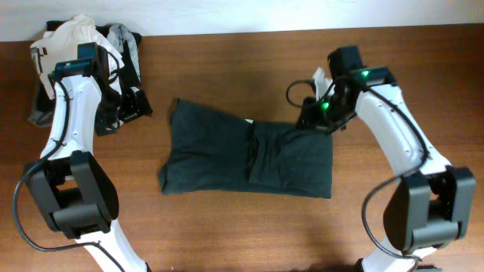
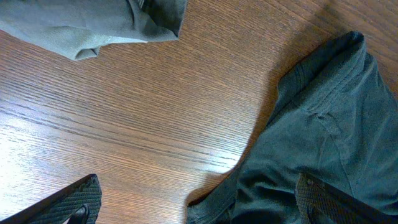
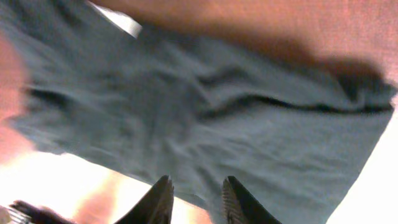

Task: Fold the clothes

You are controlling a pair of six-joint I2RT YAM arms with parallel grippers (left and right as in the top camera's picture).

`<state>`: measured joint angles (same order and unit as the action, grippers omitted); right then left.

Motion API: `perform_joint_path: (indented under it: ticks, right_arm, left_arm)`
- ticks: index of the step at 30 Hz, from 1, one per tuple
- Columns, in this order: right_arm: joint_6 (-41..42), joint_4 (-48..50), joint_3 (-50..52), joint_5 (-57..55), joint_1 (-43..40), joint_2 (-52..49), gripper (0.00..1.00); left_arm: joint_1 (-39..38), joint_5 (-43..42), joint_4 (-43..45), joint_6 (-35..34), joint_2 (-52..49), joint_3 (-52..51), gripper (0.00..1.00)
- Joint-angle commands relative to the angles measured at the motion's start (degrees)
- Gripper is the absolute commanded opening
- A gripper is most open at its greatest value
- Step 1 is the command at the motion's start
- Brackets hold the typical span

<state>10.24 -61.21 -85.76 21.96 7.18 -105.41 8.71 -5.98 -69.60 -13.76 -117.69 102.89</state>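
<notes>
the soft black t-shirt [image 1: 249,159] is lying mid-frame on the brown wooden table [image 1: 227,234], seemingly folded into a rough rectangle; one more fold may be remaining. the right gripper [image 3: 198,193] is hovering at its upper right edge, fingers slightly parted, empty. the left gripper [image 2: 198,186] is gaping wide, empty, near the white-and-grey garment heap [image 1: 83,38], upper left.

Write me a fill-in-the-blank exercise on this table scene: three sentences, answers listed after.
1. The black T-shirt lies folded on a ____ table.
2. The pile of other garments sits next to the robot's ____ arm.
3. The left gripper holds nothing, its jaws wide ____.

Missing words: wooden; left; open
</notes>
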Motion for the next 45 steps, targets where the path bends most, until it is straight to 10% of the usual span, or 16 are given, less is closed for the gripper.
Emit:
perform_joint_path:
  ticks: [1, 12, 14, 17, 19, 24, 43, 45]
  right_arm:
    - [-0.3, 4.6, 8.4, -4.1, -1.7, -2.7, 0.24]
    - [1.1, 10.3, 18.4, -5.9, -13.4, -3.5, 0.16]
    - [0.9, 7.0, 14.1, -6.0, -13.7, -1.5, 0.25]
    - [0.3, -1.6, 5.4, -5.0, -13.6, 1.6, 0.79]
    - [-4.6, -8.6, 0.7, 0.6, -13.6, 2.8, 0.86]
    - [-8.4, -10.2, -0.8, 4.4, -13.6, 5.2, 0.90]
    - [-10.1, -10.1, -0.7, 4.4, -13.6, 5.1, 0.91]
    - [-10.1, -10.5, -0.7, 4.3, -13.6, 5.1, 0.91]
  left_arm:
    - [-0.2, -0.2, -0.2, 0.1, 0.0, 0.7, 0.99]
    - [-0.2, -0.7, -0.6, 0.1, 0.0, 0.7, 0.99]
    - [-0.3, -0.8, -0.4, 0.4, 0.0, 0.6, 0.99]
    - [-1.3, -8.9, 2.6, 7.2, -0.1, -1.1, 0.99]
    - [-2.3, -9.8, 4.7, 7.3, -0.3, -3.3, 0.99]
    - [-3.4, -24.6, 5.9, 16.9, -5.2, -6.3, 0.99]
    - [-17.2, -25.7, -0.6, 17.3, -18.3, -6.3, 0.96]
    - [-18.8, -23.8, 0.8, 15.4, -18.3, -6.3, 0.79]
